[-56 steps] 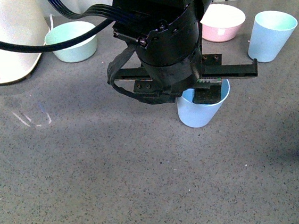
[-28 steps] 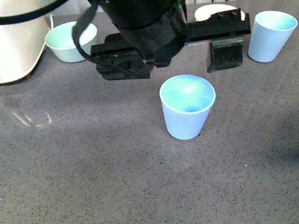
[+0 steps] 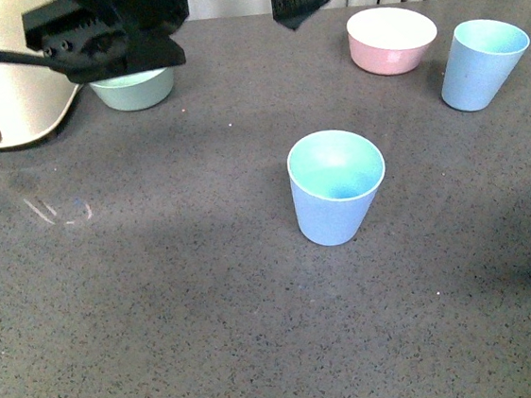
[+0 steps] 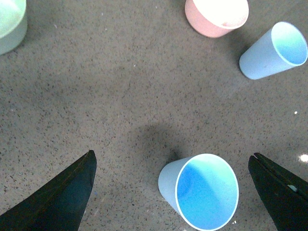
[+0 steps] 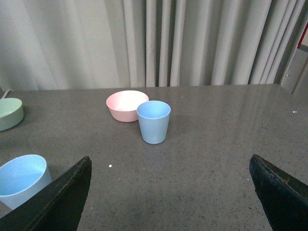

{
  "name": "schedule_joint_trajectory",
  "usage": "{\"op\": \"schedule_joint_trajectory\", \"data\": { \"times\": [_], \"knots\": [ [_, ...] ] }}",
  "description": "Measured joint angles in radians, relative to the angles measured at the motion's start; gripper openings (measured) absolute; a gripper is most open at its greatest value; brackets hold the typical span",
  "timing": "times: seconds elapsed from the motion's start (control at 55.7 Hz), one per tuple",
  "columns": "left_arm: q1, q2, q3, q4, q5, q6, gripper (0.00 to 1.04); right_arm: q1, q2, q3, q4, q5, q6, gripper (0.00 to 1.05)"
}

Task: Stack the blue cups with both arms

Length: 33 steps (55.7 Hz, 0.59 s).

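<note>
Nothing is stacked yet: the mid cup (image 3: pixel 337 187) sits at the centre of the desk (image 3: pixel 166 333), the corner cup (image 3: pixel 482 62) by its far right corner. Left fingers (image 4: pixel 62 197) and right fingers (image 5: pixel 57 199) gape, empty; the left is rising away from the mid cup.

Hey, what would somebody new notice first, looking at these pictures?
A plain light-blue plastic tumbler stands upright and alone in the middle of the speckled grey tabletop. The black left gripper hangs open above it, touching nothing. A second identical light-blue tumbler stands at the far right, beside a pink bowl.
</note>
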Motion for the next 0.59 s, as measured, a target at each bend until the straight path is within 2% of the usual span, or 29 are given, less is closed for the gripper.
{"op": "schedule_joint_trajectory", "data": {
  "times": [0.108,0.126,0.144,0.179,0.233,0.251,0.269,0.323,0.377,0.538,0.592],
  "knots": [
    [0.002,-0.008,-0.003,0.003,0.001,0.000,0.96,0.000,0.000,0.000,0.000,0.000,0.000,0.96],
    [-0.002,-0.005,-0.014,0.027,-0.026,0.019,0.95,0.000,0.000,0.000,0.000,0.000,0.000,0.96],
    [-0.008,-0.005,-0.066,0.171,-0.142,0.060,0.90,0.000,0.000,0.000,0.000,0.000,0.000,0.96],
    [-0.011,-0.006,-0.132,0.345,-0.267,0.118,0.85,0.000,0.000,0.000,0.000,0.000,0.000,0.96],
    [-0.006,-0.018,-0.232,0.559,-0.390,0.208,0.78,0.000,0.000,0.000,0.000,0.000,0.000,0.96],
    [0.005,-0.036,-0.307,0.691,-0.457,0.257,0.72,0.000,0.000,0.000,0.000,0.001,0.000,0.96],
    [0.016,-0.052,-0.357,0.772,-0.481,0.284,0.69,0.000,0.000,0.000,0.000,0.001,0.000,0.96],
    [0.067,-0.130,-0.495,0.975,-0.485,0.342,0.56,0.000,0.000,0.000,0.000,0.001,0.000,0.96],
    [0.104,-0.195,-0.566,1.048,-0.469,0.364,0.48,0.000,0.000,0.000,0.000,0.001,0.000,0.96],
    [0.188,-0.340,-0.736,1.078,-0.391,0.391,0.21,0.000,0.000,0.000,0.000,0.000,0.000,0.96],
    [0.218,-0.388,-0.798,1.078,-0.352,0.396,0.08,0.000,0.000,0.000,0.000,0.000,0.000,0.96]
  ]
}}
